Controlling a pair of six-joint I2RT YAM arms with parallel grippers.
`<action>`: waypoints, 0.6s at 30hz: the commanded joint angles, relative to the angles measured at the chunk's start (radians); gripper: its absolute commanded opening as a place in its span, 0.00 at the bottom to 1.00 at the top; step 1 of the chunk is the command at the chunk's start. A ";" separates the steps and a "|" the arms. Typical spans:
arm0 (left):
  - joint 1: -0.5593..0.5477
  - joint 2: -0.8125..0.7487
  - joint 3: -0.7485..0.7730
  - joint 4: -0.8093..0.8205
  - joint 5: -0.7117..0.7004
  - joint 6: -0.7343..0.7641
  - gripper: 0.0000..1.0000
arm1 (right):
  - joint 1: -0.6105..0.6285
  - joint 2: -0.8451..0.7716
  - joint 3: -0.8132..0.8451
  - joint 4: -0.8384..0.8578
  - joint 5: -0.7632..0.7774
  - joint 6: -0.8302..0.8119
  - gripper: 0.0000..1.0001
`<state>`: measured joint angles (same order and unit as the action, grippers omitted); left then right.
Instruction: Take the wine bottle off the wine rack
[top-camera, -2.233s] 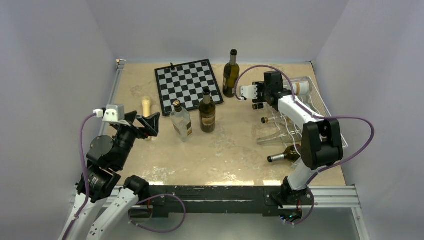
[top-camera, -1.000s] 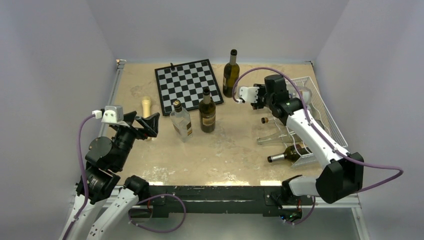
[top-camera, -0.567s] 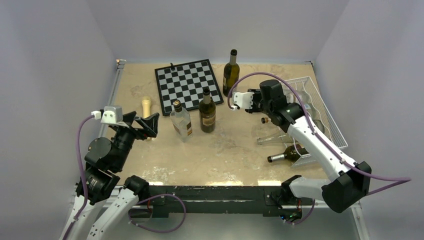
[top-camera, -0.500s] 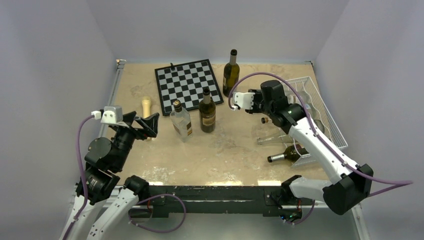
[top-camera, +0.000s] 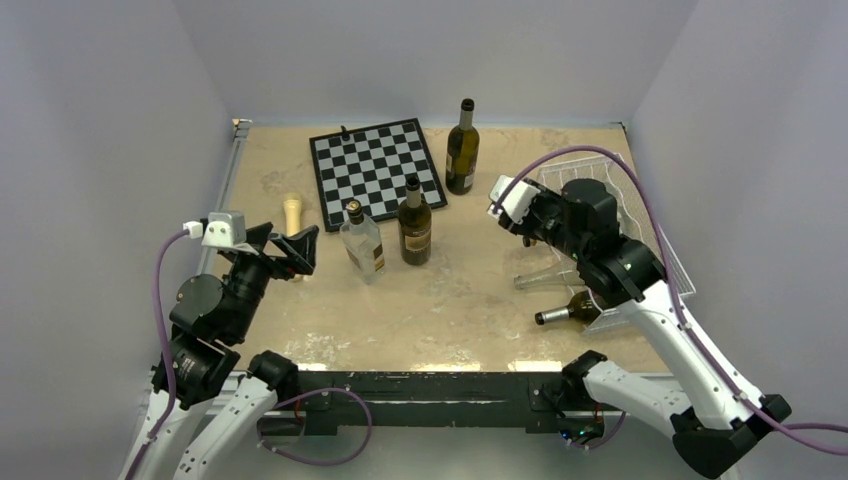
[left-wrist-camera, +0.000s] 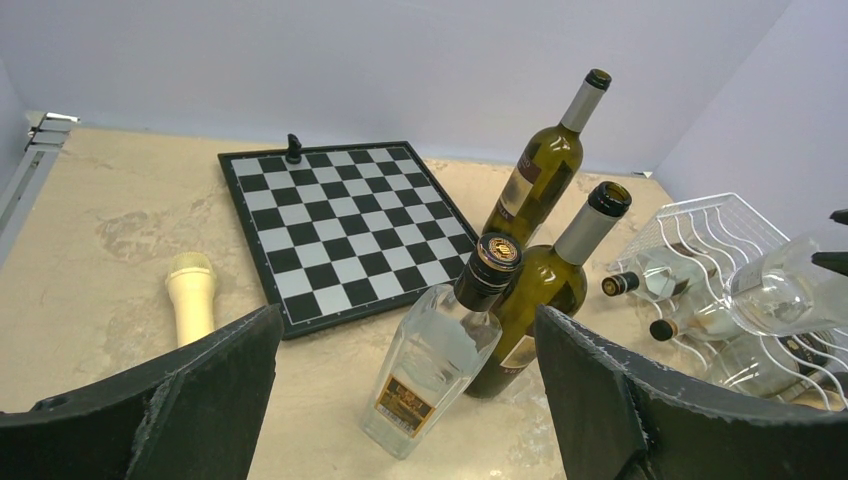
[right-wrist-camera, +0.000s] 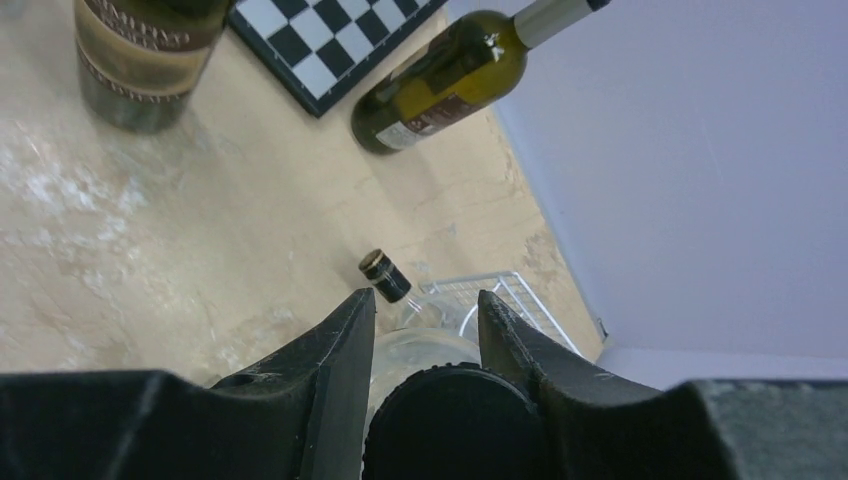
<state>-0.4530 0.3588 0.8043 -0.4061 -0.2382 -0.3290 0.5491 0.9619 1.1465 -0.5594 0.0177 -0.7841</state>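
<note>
The white wire wine rack (top-camera: 645, 205) stands at the right of the table; it also shows in the left wrist view (left-wrist-camera: 700, 225) and the right wrist view (right-wrist-camera: 495, 288). My right gripper (top-camera: 565, 218) is shut on the black-capped neck of a clear glass wine bottle (right-wrist-camera: 420, 350) and holds it up above the rack's left side; the bottle shows in the left wrist view (left-wrist-camera: 790, 290). In the top view my arm hides it. A clear bottle (top-camera: 545, 277) and a dark bottle (top-camera: 570, 308) lie in the rack's near rows. My left gripper (top-camera: 290, 245) is open and empty at the left.
A chessboard (top-camera: 375, 170) lies at the back. A green bottle (top-camera: 461, 150), a dark bottle (top-camera: 414, 225) and a clear square bottle (top-camera: 362, 245) stand mid-table. A cream cylinder (top-camera: 291, 212) lies at the left. Another capped bottle (right-wrist-camera: 385, 275) lies below my right gripper.
My right arm has pulled back from the rack's far row toward the near side and risen, carrying the clear bottle with it. The left arm has not moved.
</note>
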 joint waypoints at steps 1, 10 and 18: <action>-0.004 0.011 0.001 0.030 0.004 0.011 0.99 | 0.001 -0.098 -0.012 0.334 -0.049 0.135 0.00; -0.004 0.016 0.000 0.029 -0.001 0.014 1.00 | 0.002 0.017 0.021 0.504 -0.023 0.523 0.00; -0.003 0.012 0.001 0.029 0.002 0.013 1.00 | -0.003 0.199 0.031 0.696 0.008 0.622 0.00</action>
<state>-0.4530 0.3637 0.8043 -0.4061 -0.2386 -0.3290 0.5495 1.1282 1.0931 -0.2043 -0.0170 -0.2226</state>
